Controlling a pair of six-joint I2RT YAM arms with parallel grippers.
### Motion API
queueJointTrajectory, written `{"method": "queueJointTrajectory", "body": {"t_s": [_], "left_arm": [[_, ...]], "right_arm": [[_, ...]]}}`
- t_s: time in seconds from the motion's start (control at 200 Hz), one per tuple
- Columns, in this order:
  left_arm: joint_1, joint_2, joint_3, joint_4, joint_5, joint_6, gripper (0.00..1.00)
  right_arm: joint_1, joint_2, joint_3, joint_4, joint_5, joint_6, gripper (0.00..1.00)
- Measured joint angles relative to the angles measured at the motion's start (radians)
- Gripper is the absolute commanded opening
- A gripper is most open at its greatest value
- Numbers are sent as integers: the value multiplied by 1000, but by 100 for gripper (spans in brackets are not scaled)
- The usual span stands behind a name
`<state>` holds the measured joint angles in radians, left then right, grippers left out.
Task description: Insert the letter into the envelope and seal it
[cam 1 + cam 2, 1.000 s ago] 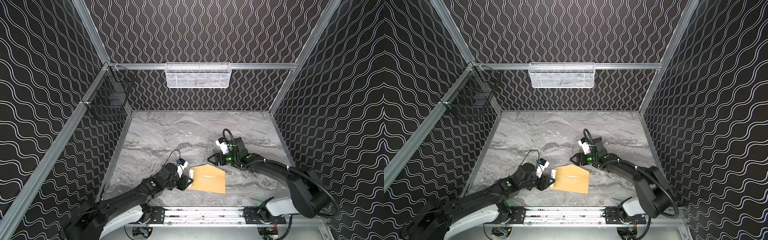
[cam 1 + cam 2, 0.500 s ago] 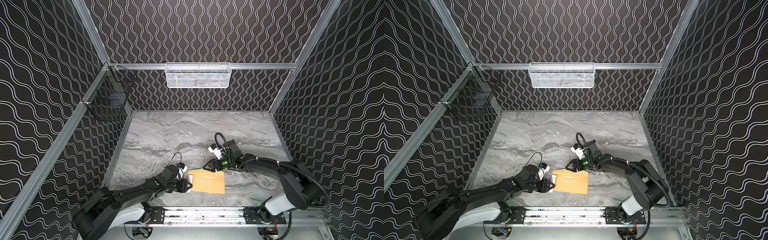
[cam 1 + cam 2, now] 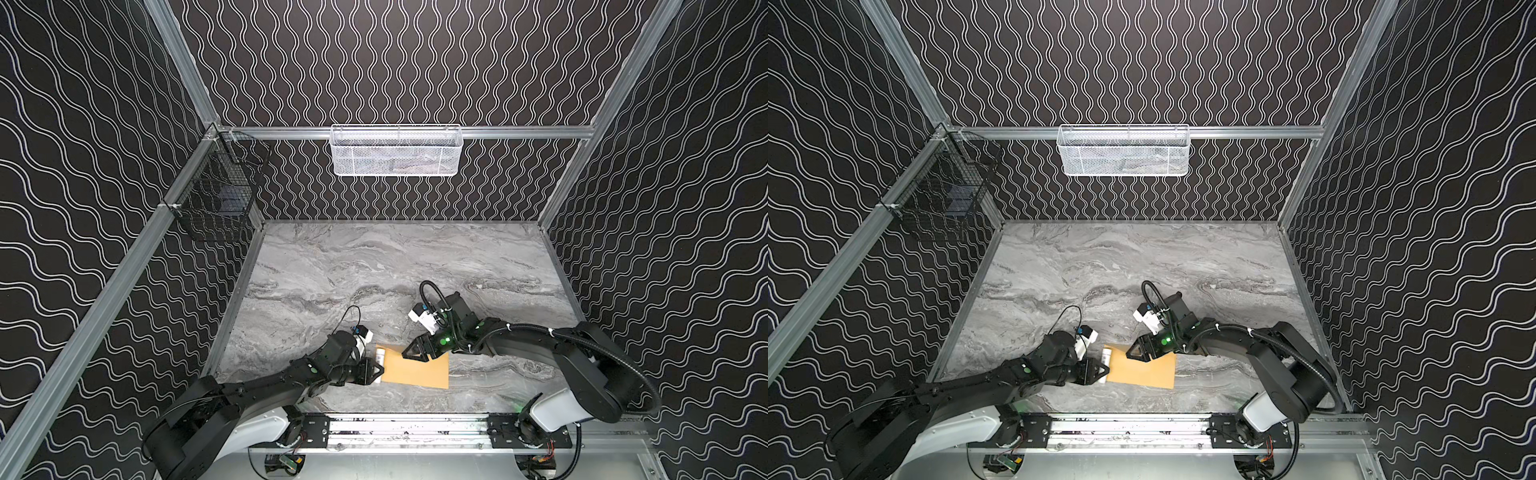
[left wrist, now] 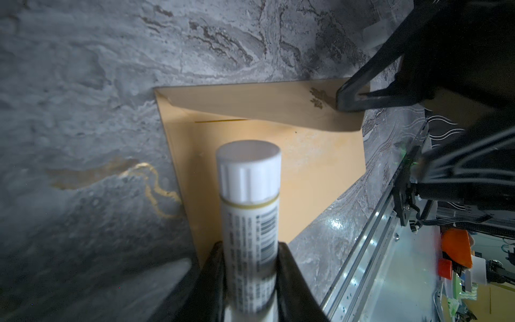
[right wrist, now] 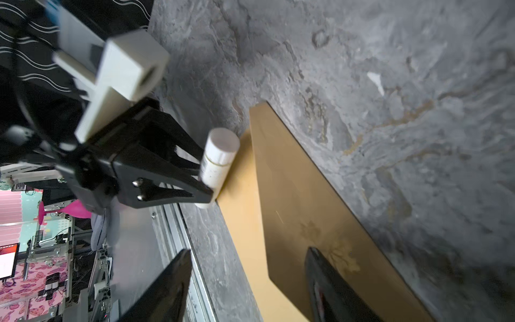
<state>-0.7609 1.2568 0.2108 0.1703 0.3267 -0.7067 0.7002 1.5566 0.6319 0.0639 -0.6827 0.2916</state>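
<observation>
A tan kraft-paper envelope [image 3: 417, 372] lies flat near the front edge of the grey marble-patterned bench [image 3: 374, 266], about midway along it, as both top views show. Its pointed triangular flap [image 4: 250, 107], hinged on the long side facing the bench's back edge, is folded over the body but tilted up off it, not pressed flat. The right gripper [image 3: 412, 356] reaches over the flap with its jaws well apart. In the left wrist view one of its black fingers [image 4: 345, 106] touches the flap's outer face just beside the small gold flower-shaped mark [image 4: 317, 99]. The left gripper [image 4: 250, 248] has its jaws narrowed and clamped around a white plastic cylinder [image 4: 249, 195] with a ribbed cap and a barcode label, held low along the envelope's left short end; whether it touches the paper cannot be told. A white mesh basket [image 3: 397, 151] hangs on the back wall, a black wire basket [image 3: 218, 195] on the left wall.
</observation>
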Motion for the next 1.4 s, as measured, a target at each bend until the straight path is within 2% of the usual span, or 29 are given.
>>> {"method": "queueJointTrajectory", "body": {"t_s": [0.145,0.225,0.345,0.435,0.581,0.776,0.956,1.141,1.396], "left_arm": [[0,-8,-2,-5,-7,-4,0],[0,-17,-2,-12,-10,-6,0],[0,-50,-3,-37,-18,-21,0],[0,-80,-3,-45,-18,-23,0],[0,-84,5,-50,-21,-23,0],[11,-37,68,-24,-19,-21,0],[79,61,105,48,36,-21,0],[160,131,114,113,105,-21,0],[187,200,111,192,161,-21,0]], "right_arm": [[19,44,-26,52,15,14,60],[33,52,-30,77,38,14,53],[77,53,-30,98,135,-5,38],[111,50,-42,129,227,-31,23],[196,40,-80,222,416,-119,11],[272,50,-148,397,598,-274,4],[298,104,-187,573,673,-416,1],[306,138,-198,666,700,-497,1],[305,116,-200,714,671,-504,1]]}}
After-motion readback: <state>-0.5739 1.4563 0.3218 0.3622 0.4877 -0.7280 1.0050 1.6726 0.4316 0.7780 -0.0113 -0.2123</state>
